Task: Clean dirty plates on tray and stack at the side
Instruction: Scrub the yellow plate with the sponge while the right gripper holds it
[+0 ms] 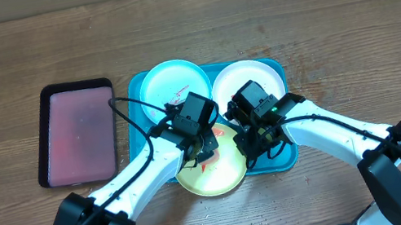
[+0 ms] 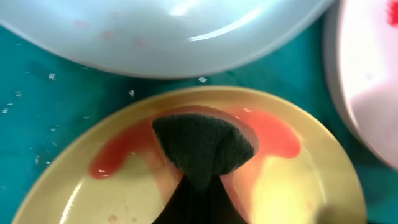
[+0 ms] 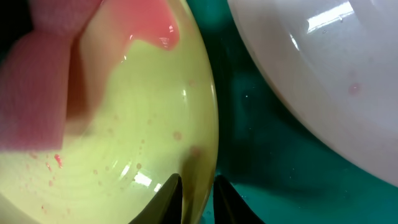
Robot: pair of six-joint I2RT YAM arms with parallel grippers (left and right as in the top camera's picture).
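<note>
As right hand (image 3: 198, 204) pinches yellow plate (image 3: 130, 130), sponge (image 2: 202, 146) meets smear (image 2: 277, 134).

The work surface is a wooden table (image 1: 348, 12) that fills the overhead view from edge to edge. Its brown boards run left to right, with visible grain (darker seams separate them). Lighting is even and diffuse. A black tray (image 1: 77, 134) with a pinkish-red inside lies flat, left of centre.
</note>
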